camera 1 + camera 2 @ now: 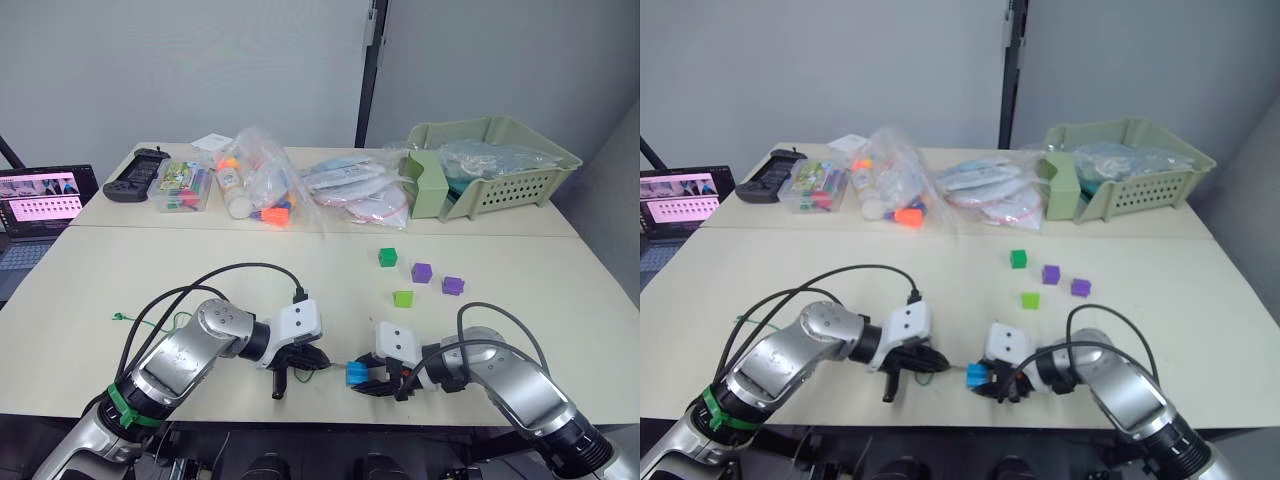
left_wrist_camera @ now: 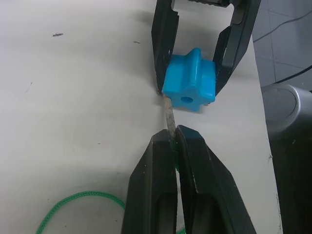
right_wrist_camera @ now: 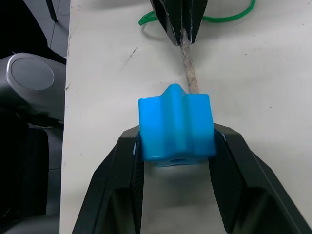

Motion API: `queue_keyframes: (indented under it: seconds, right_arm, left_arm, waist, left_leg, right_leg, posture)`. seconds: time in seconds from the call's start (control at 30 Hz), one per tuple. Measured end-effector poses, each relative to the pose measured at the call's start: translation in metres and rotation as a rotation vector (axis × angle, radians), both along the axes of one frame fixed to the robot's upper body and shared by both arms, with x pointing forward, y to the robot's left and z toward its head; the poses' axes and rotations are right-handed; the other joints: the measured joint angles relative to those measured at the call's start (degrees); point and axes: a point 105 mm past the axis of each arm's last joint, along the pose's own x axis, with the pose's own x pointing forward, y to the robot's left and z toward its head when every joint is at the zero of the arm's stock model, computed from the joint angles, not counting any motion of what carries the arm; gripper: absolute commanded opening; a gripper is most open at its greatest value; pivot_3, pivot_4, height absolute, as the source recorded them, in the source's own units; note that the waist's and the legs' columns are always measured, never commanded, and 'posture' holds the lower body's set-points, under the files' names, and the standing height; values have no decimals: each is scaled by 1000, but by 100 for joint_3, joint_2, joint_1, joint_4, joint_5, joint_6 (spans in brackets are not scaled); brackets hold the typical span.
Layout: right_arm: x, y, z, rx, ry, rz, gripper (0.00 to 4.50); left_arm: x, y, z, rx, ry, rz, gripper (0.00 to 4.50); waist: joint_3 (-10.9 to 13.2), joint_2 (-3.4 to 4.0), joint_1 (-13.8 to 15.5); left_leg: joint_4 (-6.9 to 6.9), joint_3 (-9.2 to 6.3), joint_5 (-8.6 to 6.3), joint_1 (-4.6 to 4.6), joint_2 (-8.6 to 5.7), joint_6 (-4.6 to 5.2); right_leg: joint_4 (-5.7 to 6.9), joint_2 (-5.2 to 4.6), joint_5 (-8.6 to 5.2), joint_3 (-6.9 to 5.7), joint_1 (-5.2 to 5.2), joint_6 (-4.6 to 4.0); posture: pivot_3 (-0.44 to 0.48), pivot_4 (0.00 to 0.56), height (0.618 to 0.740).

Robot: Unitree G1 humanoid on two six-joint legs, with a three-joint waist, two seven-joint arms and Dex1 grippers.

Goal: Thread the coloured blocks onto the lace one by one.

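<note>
Pinching the stiff pale tip (image 2: 170,117) of the lace between closed fingers, the left gripper (image 2: 175,141) pointed it straight at the blue block (image 2: 189,84), which the right gripper (image 3: 176,146) held clamped between its two fingers. From where I stood the two met low on the near table (image 1: 120,270), at about six o'clock, close to the front edge. The tip's long axis ran toward the block, yet in the left wrist view it seemed to touch the block's face just beside the round hole, on the nine o'clock side, rather than enter it. I judged the coming move to turn on that small offset: a slight shift sideways before pushing through. Behind the left fingers the green lace (image 2: 80,197) trailed slack across the table. Four more blocks, a green cube (image 1: 388,257), two purple cubes (image 1: 421,272) and a lime one (image 1: 403,298), lay well apart at about one o'clock, leaving open room around the grippers.
</note>
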Motion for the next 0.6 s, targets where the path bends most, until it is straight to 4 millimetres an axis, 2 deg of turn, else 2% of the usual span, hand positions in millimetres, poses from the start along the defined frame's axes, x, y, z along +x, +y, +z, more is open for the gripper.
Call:
queue_keyframes:
  seconds: [0.6]
  right_arm:
    - [4,3,4,-5,-2,-27,1353]
  left_arm:
    - [9,-25,-14,-4,-10,-42,0]
  waist:
    - [0,0,17]
  left_leg:
    - [5,1,0,1,-6,0]
  right_leg:
    - [0,-4,0,-2,5,1]
  posture:
    - [0,150,740]
